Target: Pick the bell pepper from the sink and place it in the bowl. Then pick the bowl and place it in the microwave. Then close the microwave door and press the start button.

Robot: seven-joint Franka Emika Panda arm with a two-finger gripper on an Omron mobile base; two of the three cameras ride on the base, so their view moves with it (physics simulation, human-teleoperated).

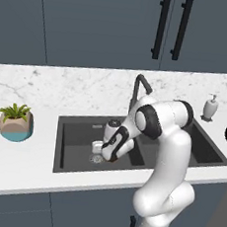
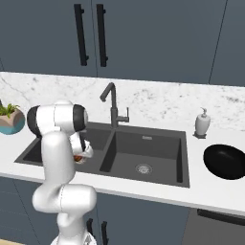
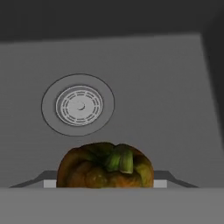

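The bell pepper (image 3: 105, 166), orange-brown with a green stem, lies on the floor of the sink's left basin (image 1: 79, 127), just to the right of the round drain (image 3: 78, 105). My gripper (image 3: 105, 183) reaches down into that basin, and its two fingertips press against the pepper's left and right sides. A bit of orange, the bell pepper (image 2: 78, 158), shows under the hand in the right base view. The black bowl (image 2: 225, 161) rests on the counter to the right of the sink (image 2: 158, 153). The microwave and its door are out of view.
The dark faucet (image 1: 140, 83) rises behind the divider between the basins, close to my forearm. A white soap dispenser (image 2: 202, 123) stands behind the sink's right corner. A potted plant (image 1: 16, 122) sits on the counter to the left. Cabinets hang above.
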